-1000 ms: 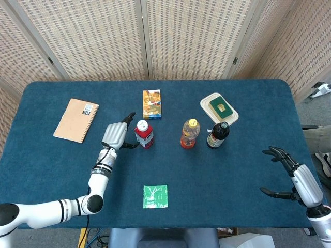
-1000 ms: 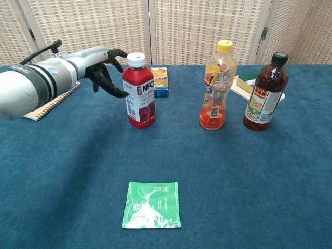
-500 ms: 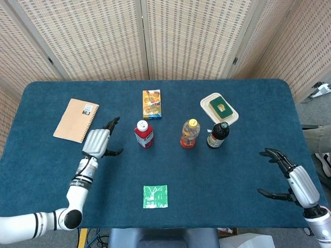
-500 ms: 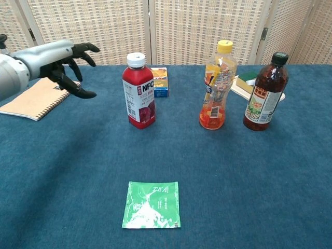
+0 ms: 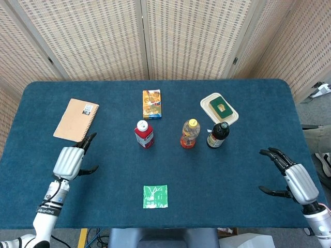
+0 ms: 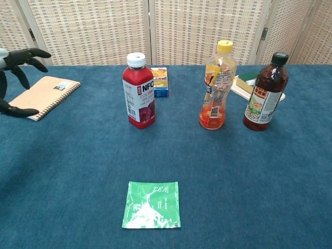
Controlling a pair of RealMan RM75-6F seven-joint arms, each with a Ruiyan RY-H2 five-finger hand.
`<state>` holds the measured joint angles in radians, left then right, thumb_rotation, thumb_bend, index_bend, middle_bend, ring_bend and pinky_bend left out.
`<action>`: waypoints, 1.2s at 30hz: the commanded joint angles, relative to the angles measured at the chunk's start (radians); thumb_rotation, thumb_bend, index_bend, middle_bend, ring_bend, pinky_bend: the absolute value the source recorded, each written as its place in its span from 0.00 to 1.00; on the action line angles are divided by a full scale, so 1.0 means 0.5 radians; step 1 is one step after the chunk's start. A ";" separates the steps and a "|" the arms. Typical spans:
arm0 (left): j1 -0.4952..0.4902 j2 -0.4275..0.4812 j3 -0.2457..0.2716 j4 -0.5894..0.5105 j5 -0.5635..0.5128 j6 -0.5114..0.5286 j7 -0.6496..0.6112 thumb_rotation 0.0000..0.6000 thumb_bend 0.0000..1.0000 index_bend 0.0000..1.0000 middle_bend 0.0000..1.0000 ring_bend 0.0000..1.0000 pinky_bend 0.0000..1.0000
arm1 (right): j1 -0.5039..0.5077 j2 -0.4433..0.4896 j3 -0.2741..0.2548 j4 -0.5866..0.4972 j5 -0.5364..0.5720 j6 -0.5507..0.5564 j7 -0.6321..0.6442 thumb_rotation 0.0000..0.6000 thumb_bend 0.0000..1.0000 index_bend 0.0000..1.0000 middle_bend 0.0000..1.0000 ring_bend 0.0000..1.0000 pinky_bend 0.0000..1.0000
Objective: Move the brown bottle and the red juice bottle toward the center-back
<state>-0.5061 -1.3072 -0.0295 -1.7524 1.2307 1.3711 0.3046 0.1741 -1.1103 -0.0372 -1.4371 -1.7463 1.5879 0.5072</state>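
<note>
While the red juice bottle with its white cap stands upright well right of the left hand, the brown bottle stands beyond the right hand. Only the head view shows the right hand. Both hands are released, fingers spread; the left has withdrawn from the red juice bottle.

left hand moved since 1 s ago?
Yes. The left hand has pulled back from the red juice bottle toward the table's front-left, now just below the notebook, open and empty.
</note>
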 commanded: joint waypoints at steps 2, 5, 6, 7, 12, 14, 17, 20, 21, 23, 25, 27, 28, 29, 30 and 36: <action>0.160 0.107 0.114 -0.007 0.212 0.152 -0.144 1.00 0.17 0.07 0.16 0.34 0.57 | -0.001 0.037 -0.006 -0.030 0.042 -0.070 -0.123 1.00 0.04 0.16 0.22 0.10 0.32; 0.246 0.150 0.164 -0.018 0.354 0.256 -0.191 1.00 0.17 0.09 0.16 0.33 0.57 | 0.000 0.073 -0.010 -0.077 0.091 -0.144 -0.231 1.00 0.03 0.19 0.23 0.10 0.32; 0.270 0.163 0.179 -0.023 0.397 0.285 -0.203 1.00 0.17 0.10 0.16 0.33 0.57 | 0.000 0.081 -0.009 -0.092 0.108 -0.164 -0.263 1.00 0.03 0.20 0.23 0.10 0.32; 0.301 0.184 0.204 -0.024 0.450 0.317 -0.210 1.00 0.17 0.10 0.16 0.33 0.57 | 0.000 0.091 -0.007 -0.111 0.130 -0.186 -0.301 1.00 0.03 0.20 0.23 0.10 0.32; 0.440 0.226 0.289 0.018 0.573 0.418 -0.234 1.00 0.17 0.10 0.16 0.33 0.57 | -0.009 0.107 0.000 -0.163 0.176 -0.225 -0.392 1.00 0.03 0.21 0.23 0.10 0.32; 0.495 0.232 0.322 0.044 0.613 0.447 -0.250 1.00 0.17 0.10 0.16 0.33 0.57 | -0.013 0.111 0.004 -0.173 0.189 -0.231 -0.418 1.00 0.03 0.21 0.23 0.10 0.32; 0.559 0.233 0.351 0.088 0.681 0.491 -0.281 1.00 0.17 0.11 0.17 0.33 0.57 | -0.019 0.121 0.003 -0.188 0.209 -0.254 -0.452 1.00 0.03 0.21 0.23 0.10 0.32; 0.585 0.252 0.348 0.113 0.733 0.503 -0.291 1.00 0.17 0.13 0.19 0.33 0.57 | -0.025 0.126 0.003 -0.207 0.218 -0.264 -0.479 1.00 0.03 0.21 0.23 0.10 0.32; 0.591 0.261 0.332 0.109 0.743 0.515 -0.303 1.00 0.17 0.13 0.19 0.33 0.57 | -0.027 0.127 0.003 -0.213 0.218 -0.265 -0.483 1.00 0.03 0.21 0.23 0.10 0.32; 0.602 0.264 0.307 0.107 0.745 0.525 -0.320 1.00 0.17 0.13 0.19 0.33 0.57 | -0.030 0.127 0.004 -0.219 0.216 -0.261 -0.492 1.00 0.03 0.22 0.23 0.10 0.32; 0.617 0.272 0.293 0.103 0.748 0.527 -0.335 1.00 0.17 0.14 0.19 0.33 0.57 | -0.035 0.129 0.005 -0.228 0.205 -0.250 -0.492 1.00 0.04 0.22 0.23 0.10 0.32; 0.630 0.283 0.285 0.102 0.759 0.530 -0.340 1.00 0.17 0.14 0.19 0.33 0.57 | -0.041 0.132 0.007 -0.233 0.196 -0.234 -0.490 1.00 0.04 0.22 0.24 0.10 0.32; 0.639 0.289 0.278 0.101 0.766 0.535 -0.349 1.00 0.17 0.14 0.19 0.33 0.57 | -0.046 0.131 0.010 -0.233 0.192 -0.222 -0.489 1.00 0.03 0.22 0.24 0.10 0.32; 0.645 0.294 0.271 0.098 0.768 0.538 -0.355 1.00 0.17 0.14 0.19 0.33 0.57 | -0.049 0.131 0.012 -0.233 0.190 -0.214 -0.488 1.00 0.03 0.22 0.24 0.10 0.32; 0.651 0.299 0.264 0.095 0.770 0.542 -0.359 1.00 0.17 0.14 0.19 0.33 0.57 | -0.052 0.131 0.012 -0.233 0.187 -0.209 -0.488 1.00 0.03 0.22 0.24 0.10 0.32; 0.678 0.312 0.228 0.097 0.785 0.535 -0.381 1.00 0.17 0.15 0.19 0.33 0.57 | -0.051 0.123 0.010 -0.237 0.171 -0.218 -0.498 1.00 0.03 0.22 0.24 0.10 0.32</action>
<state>-0.1675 -1.1514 0.0849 -1.7041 1.6229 1.6393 0.1148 0.1480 -1.0482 -0.0319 -1.5554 -1.6602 1.4797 0.2593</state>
